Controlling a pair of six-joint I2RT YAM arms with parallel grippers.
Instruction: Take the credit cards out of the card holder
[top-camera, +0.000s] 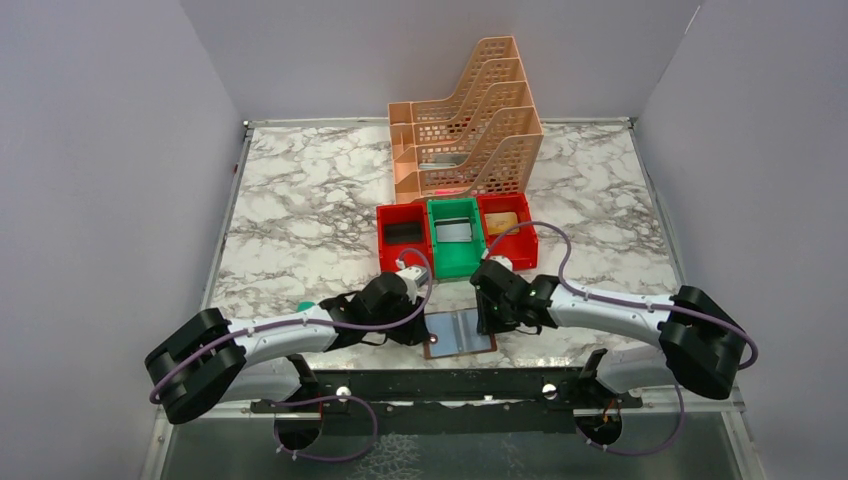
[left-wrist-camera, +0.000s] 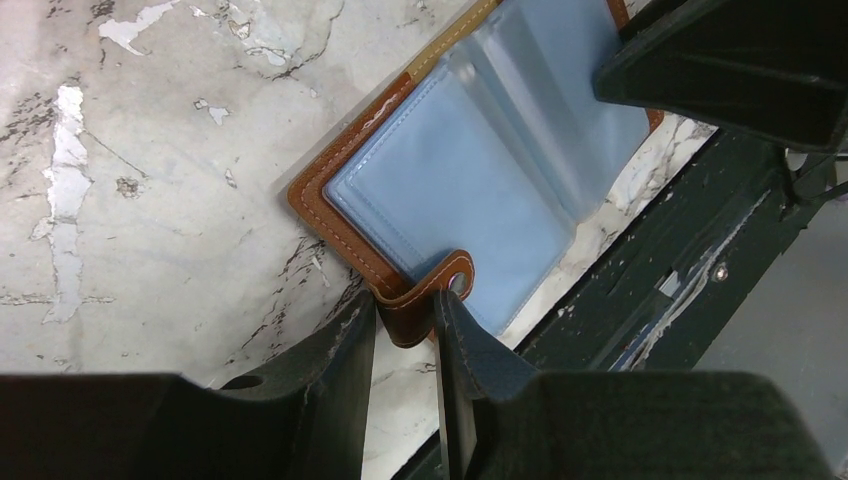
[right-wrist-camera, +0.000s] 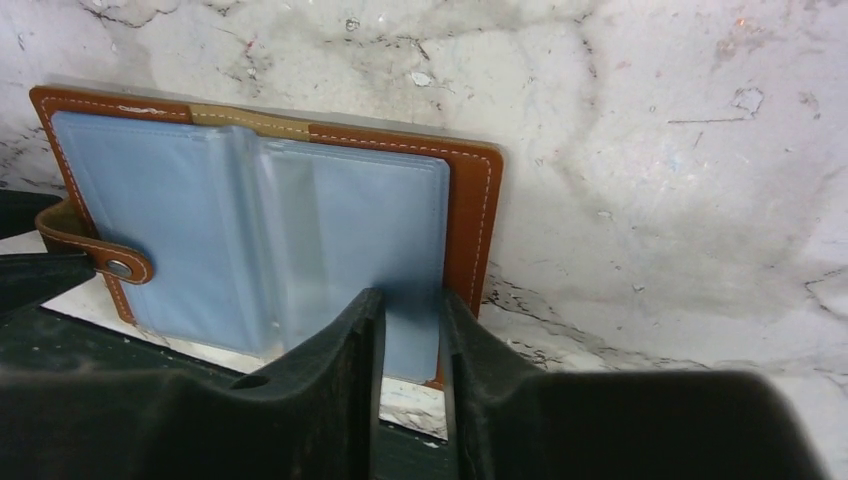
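**A:** Going from the near side: black mounting rail (top-camera: 450, 385) along the front, then barely a strip of marble table (top-camera: 300, 200) before the card holder (top-camera: 460, 335). Lying open and flat, grey-blue pockets up, brown stitched rim all round, near edge almost at the table lip.

**B:** Yep. Left gripper (left-wrist-camera: 405, 325) squeezed down narrow on the snap tab (left-wrist-camera: 425, 300) at the holder's left edge. Fingers either side of the leather, touching it.

**A:** And the right gripper (right-wrist-camera: 410, 335)?

**B:** Also nearly closed, fingertips over a grey-blue leaf (right-wrist-camera: 405, 260) on the holder's right half. Card or bare plastic sleeve, can't tell.

**A:** Pretty cramped around the holder then, with arms crowding in from both sides.

**B:** Loads of bare marble further out left and right, though. Only a narrow band of it between holder and bins.

**A:** Past that, three bins touching in a row: red bin (top-camera: 400, 258), green bin (top-camera: 458, 266) poking out nearest, second red bin (top-camera: 515, 255). Behind them a peach file rack (top-camera: 470, 110) near the back edge. Grey walls boxing in left, right and rear.
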